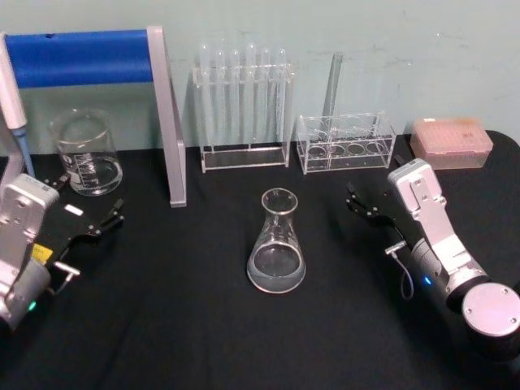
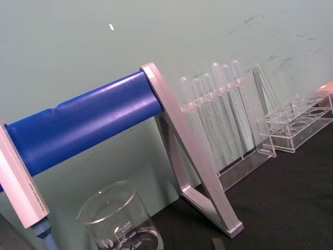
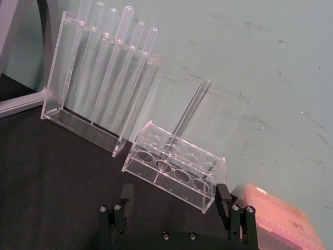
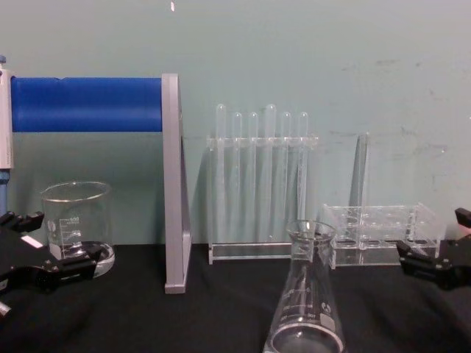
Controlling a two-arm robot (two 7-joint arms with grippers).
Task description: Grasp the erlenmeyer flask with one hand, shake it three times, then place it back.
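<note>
Both your pincers sit spread apart: right pincer by the low clear rack, left pincer by the beaker.

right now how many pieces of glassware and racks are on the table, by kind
erlenmeyer flask: 1
glass beaker: 1
clear racks: 2, the tall test tube rack and the low rack
test tubes in the tall rack: 6
single tube standing in the low rack: 1
pink tip box: 1
total: 12
</note>
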